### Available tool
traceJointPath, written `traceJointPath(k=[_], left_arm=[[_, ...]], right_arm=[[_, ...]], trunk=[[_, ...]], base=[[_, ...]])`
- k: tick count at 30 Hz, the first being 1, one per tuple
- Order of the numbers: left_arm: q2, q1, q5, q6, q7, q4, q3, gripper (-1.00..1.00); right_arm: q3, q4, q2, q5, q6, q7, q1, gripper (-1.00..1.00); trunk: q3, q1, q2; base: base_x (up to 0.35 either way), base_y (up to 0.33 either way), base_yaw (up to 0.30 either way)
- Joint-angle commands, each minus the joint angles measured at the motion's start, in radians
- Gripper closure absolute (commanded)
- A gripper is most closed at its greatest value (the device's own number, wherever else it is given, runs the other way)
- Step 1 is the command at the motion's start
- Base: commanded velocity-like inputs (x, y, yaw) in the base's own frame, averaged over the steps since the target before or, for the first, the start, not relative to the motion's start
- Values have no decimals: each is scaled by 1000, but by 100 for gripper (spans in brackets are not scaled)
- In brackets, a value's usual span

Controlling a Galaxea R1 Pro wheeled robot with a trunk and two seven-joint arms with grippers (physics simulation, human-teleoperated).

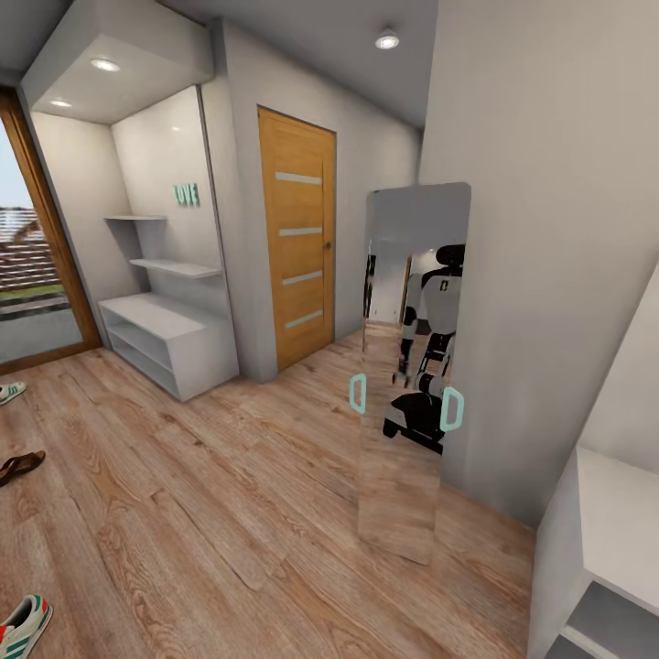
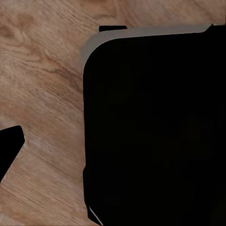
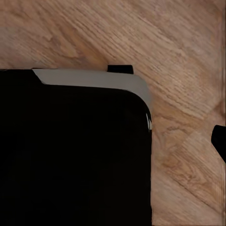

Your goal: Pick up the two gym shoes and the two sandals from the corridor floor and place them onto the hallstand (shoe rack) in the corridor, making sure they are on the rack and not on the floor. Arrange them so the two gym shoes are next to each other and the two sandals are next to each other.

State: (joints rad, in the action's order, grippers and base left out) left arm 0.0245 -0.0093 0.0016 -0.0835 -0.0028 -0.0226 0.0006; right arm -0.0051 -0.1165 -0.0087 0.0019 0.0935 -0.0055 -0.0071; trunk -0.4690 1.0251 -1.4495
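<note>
Tool state on either arm we cannot tell, while a gym shoe (image 1: 23, 624), a sandal (image 1: 20, 467) and another gym shoe (image 1: 11, 392) lie on the corridor floor (image 1: 229, 513) to our left, favouring the left arm, well apart from the hallstand (image 1: 165, 343).

Grey walls (image 1: 540, 183), wooden door (image 1: 297, 233), leaning mirror (image 1: 412, 366), perhaps daylight.

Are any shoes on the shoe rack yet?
No: in the head view the shoe rack holds no shoes on its bench top or shelves, while a trainer and a sandal lie on the floor.
</note>
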Motion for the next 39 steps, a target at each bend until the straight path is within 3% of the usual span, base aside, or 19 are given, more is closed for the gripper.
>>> traceJointPath(k=[1, 4, 5, 9, 11, 21, 24, 27, 29, 39], left_arm=[[6, -3, 1, -9, 0, 0, 0, -100], [23, -19, 4, -26, 0, -14, 1, -100], [43, -36, 5, -328, 0, -61, 1, -100], [47, -42, 7, -333, 0, -109, 1, -100], [49, -47, 9, -336, 1, -190, 3, -100], [40, -51, 23, -334, -10, -352, 18, -100], [38, -53, 37, -334, -10, -372, 21, -100], [37, -53, 89, -338, -12, -387, 22, -100], [39, -51, 101, -338, -12, -389, 23, -100], [52, -44, 119, -339, -7, -389, 23, -100]], right_arm=[[-1, -5, -6, 0, 9, -1, -1, -100], [-2, -22, -23, 0, 26, -1, -2, -100], [-2, -244, -62, -1, 434, -1, -2, -100], [-2, -281, -66, -1, 438, -1, -2, -100], [-1, -331, -67, -2, 440, -1, -6, -100], [1, -360, -61, -3, 441, 0, -43, -100], [1, -360, -64, 0, 441, 2, -53, -100], [2, -361, -70, 3, 441, 7, -60, -100], [1, -361, -71, 3, 441, 7, -61, -100], [-1, -361, -73, 3, 442, 2, -63, -100]], trunk=[[-1, 0, -1], [-1, 0, -1], [-1, 0, -1], [-1, 0, -1], [-1, 0, -1], [-1, 0, -1], [-1, 0, -1], [-1, 0, -1], [-1, 0, -1], [-2, 0, -1]], base=[[0, 0, 0], [0, 0, 0], [0, 0, 0], [0, 0, 0], [0, 0, 0], [0, 0, 0], [0, 0, 0], [0, 0, 0], [0, 0, 0], [0, 0, 9]])
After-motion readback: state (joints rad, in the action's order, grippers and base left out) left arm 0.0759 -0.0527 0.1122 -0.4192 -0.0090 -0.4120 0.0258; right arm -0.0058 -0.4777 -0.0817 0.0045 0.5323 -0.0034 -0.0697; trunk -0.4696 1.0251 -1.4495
